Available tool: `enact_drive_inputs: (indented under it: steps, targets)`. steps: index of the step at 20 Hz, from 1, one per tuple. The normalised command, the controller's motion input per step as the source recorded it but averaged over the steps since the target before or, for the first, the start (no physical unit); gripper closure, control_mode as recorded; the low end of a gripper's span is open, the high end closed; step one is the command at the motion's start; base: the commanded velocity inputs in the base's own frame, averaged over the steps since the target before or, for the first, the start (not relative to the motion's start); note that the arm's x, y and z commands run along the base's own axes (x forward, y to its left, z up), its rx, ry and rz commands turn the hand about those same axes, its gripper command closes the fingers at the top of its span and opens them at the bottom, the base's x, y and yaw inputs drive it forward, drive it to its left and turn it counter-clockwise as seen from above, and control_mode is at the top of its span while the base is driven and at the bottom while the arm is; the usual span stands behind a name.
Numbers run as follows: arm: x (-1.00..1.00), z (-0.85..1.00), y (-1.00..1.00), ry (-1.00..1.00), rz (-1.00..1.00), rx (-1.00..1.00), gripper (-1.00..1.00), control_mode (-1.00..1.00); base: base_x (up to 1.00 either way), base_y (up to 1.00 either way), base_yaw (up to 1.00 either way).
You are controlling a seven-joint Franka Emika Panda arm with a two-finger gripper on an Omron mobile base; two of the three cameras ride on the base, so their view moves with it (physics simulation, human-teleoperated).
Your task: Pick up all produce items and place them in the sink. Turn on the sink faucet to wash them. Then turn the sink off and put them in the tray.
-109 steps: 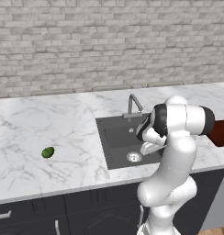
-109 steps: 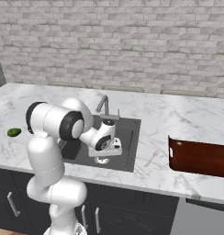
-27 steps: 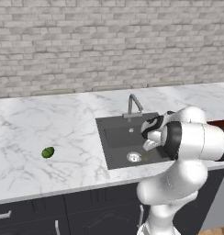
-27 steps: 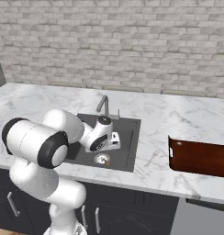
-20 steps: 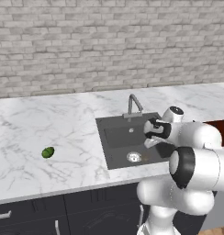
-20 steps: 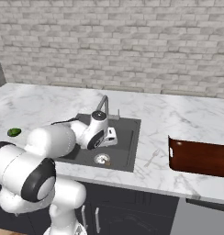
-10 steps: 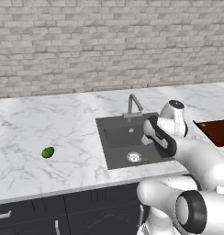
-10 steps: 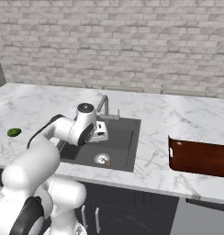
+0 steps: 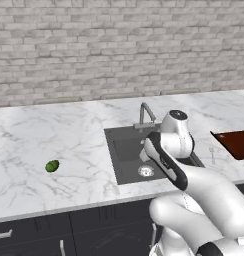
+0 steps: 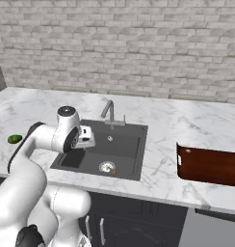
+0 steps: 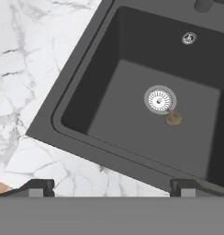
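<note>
Tan-brown and lumpy, the smaller produce piece (image 11: 173,119) already lies on the floor of the sink (image 11: 86,92), touching the rim of the round silver drain (image 11: 159,99). The green fruit (image 9: 52,166) sits far off on the marble table (image 9: 54,135), toward its left end and nearer the front edge, well apart from the basin. So the step in hand looks like going for the second item. The end effector (image 11: 111,186) is spread wide and grasps nothing; it hangs above the basin's near rim. The next move calls for a long swing or a drive leftward, then a centred descent over a round fruit likely to roll.

The faucet (image 9: 145,113) is fully visible beside the arm in the left base view. The tray (image 10: 208,165) is cut off at the frame edge. The fingertips themselves barely show.
</note>
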Motion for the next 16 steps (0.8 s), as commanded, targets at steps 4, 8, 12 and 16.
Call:
enact_drive_inputs:
  steps: [4,8,12,16]
  targets:
    - [-0.28,0.01,0.68,0.0,0.0,0.0,-1.0,-1.0,0.0,0.0,0.0]
    - [-0.25,0.0,0.69,0.0,0.08,0.0,-1.0,-1.0,0.0,0.0,0.0]
    - [-0.02,0.0,0.84,0.0,0.05,0.0,-1.0,-1.0,0.0,0.0,0.0]
    - [0.04,0.0,0.88,0.0,0.0,0.0,-1.0,-1.0,0.0,0.0,0.0]
